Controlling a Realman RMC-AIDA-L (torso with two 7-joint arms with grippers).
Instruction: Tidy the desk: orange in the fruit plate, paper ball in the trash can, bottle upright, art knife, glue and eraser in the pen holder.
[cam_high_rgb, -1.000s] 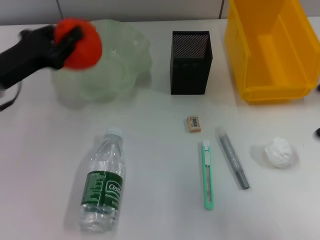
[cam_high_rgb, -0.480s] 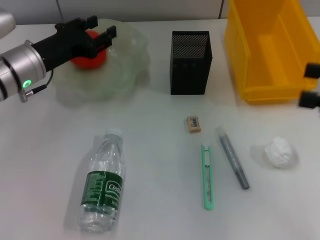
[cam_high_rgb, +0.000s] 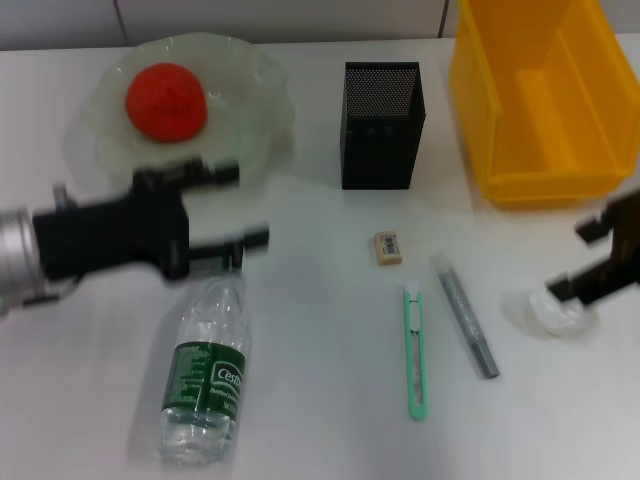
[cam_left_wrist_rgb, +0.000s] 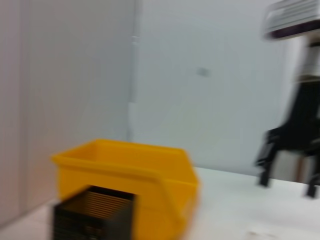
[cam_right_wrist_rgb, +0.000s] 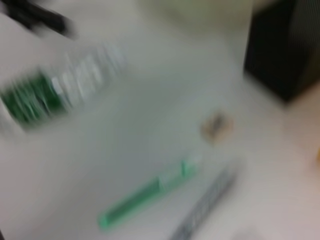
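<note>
Since the earlier frame the left gripper (cam_high_rgb: 228, 205) has let go of the orange (cam_high_rgb: 166, 101), which now sits in the fruit plate (cam_high_rgb: 255, 90), and has come toward the bottle (cam_high_rgb: 205, 372); its fingers (cam_high_rgb: 212, 171) are spread wide and empty, just above the bottle's cap. The bottle lies on its side on the surface (cam_high_rgb: 310, 400), on the near left of the pen holder (cam_high_rgb: 381, 125). The right gripper (cam_high_rgb: 600, 260) has come in over the paper ball (cam_high_rgb: 558, 311), its fingers (cam_high_rgb: 575, 288) parted and holding nothing, one of them at the ball's edge. The eraser (cam_high_rgb: 388, 247) lies just in front of the pen holder, with the art knife (cam_high_rgb: 415, 350) and the glue (cam_high_rgb: 465, 314) side by side nearer still. The yellow trash can (cam_high_rgb: 540, 100) stands to the right of the pen holder.
</note>
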